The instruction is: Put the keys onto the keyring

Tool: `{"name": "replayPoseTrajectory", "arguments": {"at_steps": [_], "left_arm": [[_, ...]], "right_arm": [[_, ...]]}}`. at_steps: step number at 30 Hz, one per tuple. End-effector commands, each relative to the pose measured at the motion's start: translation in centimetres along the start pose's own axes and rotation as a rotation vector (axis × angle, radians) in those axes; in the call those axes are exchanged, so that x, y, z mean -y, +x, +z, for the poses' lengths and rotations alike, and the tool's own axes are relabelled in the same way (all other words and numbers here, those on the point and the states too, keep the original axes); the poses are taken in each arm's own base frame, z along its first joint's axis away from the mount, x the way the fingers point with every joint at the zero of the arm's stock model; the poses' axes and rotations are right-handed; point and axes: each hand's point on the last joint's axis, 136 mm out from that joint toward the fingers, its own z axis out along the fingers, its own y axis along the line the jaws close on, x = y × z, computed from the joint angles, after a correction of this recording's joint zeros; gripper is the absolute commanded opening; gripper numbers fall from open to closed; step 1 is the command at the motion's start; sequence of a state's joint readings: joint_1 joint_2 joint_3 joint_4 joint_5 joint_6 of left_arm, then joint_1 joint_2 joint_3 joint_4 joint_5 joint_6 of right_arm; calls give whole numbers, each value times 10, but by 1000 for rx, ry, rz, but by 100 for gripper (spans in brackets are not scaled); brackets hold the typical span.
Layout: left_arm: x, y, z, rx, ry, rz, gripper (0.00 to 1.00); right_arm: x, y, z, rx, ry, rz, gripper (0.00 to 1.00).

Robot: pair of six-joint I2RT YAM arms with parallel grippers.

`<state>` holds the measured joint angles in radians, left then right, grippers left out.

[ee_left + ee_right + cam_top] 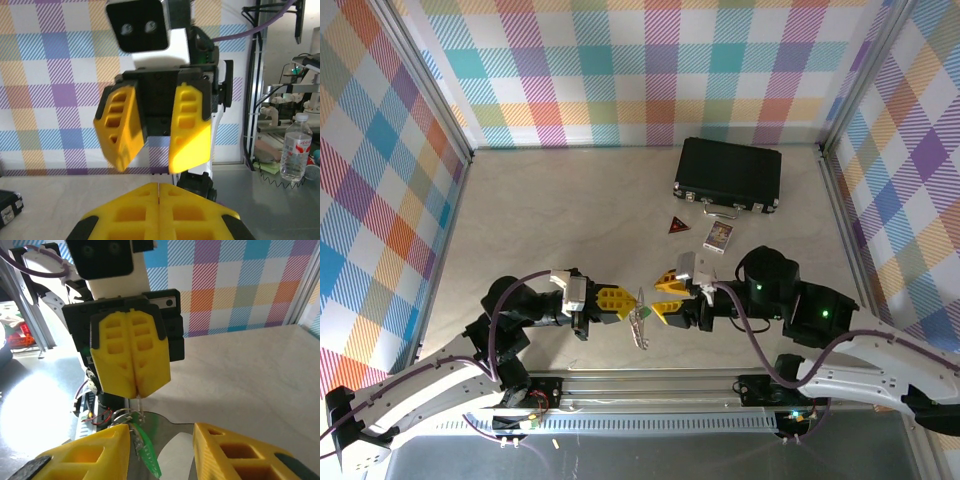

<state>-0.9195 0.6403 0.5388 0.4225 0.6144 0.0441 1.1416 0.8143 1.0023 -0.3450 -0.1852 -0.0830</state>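
The left gripper (628,303) has its yellow fingers pressed flat together. In the right wrist view a thin silvery strand runs out of its tips down to the keyring (124,415), so it is pinching the keyring. How much of the loop sits inside the fingers is hidden. From above, the keyring (639,325) is only a small pale tangle hanging in the gap between the two grippers, above the table's near edge. The green key (146,450) hangs from it. The black-headed key cannot be made out. I cannot tell whether the green key is threaded on or merely caught. The right gripper (657,300) faces the left one with its fingers apart and nothing between them. The green key hangs just inside its own left finger (95,455).

The table (570,210) is pale and mottled beige, with pastel plaid walls (650,70) on three sides. In the left wrist view a water bottle (296,147) stands on a bench off to the right, outside the walls.

Counted: two arms, two grippers, one keyring, one key in plain sight. At the far right of the table are one red triangle (676,226), one card (718,236) and one black case (728,175), all well apart from the grippers.
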Motion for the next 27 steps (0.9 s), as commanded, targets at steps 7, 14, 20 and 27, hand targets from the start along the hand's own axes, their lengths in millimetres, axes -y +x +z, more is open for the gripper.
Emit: {"name": "replayPoseTrajectory", "arguments": {"at_steps": [7, 14, 20, 27], "left_arm": [[6, -16, 0, 71, 37, 33, 0], [7, -14, 0, 68, 40, 28, 0], [7, -14, 0, 65, 46, 27, 0], [8, -13, 0, 59, 52, 22, 0]], "right_arm": [[-18, -6, 6, -5, -143, 65, 31], [-19, -6, 10, -6, -158, 64, 24], [-20, -6, 13, -4, -169, 63, 18], [-20, -5, 16, -10, -180, 65, 16]]}}
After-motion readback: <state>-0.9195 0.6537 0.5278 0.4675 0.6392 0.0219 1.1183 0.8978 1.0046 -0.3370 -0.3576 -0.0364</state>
